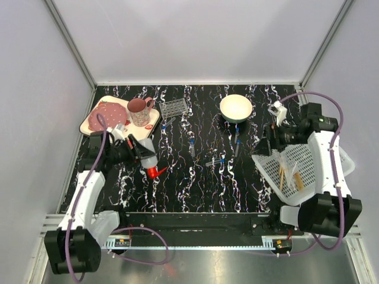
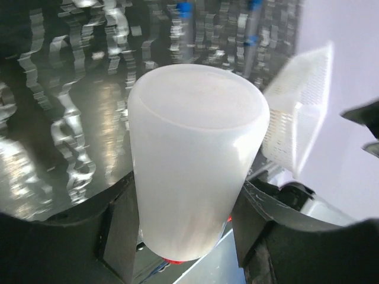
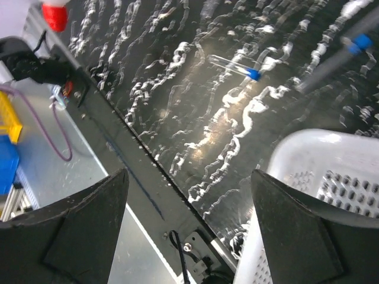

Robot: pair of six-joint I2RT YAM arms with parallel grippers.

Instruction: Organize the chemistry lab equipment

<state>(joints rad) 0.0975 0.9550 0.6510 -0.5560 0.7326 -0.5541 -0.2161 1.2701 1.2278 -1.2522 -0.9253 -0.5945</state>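
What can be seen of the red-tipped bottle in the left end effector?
The red-tipped bottle looks milky, translucent plastic, slightly tapered, with a red nozzle. The left end effector clamps its sides, flat base facing the wrist camera. It tilts over the table's left part, nozzle toward the near edge.

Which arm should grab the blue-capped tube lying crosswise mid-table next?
Right. The right gripper is open and empty beside the white basket, with the tube in its wrist view. The left gripper is shut on a white bottle.
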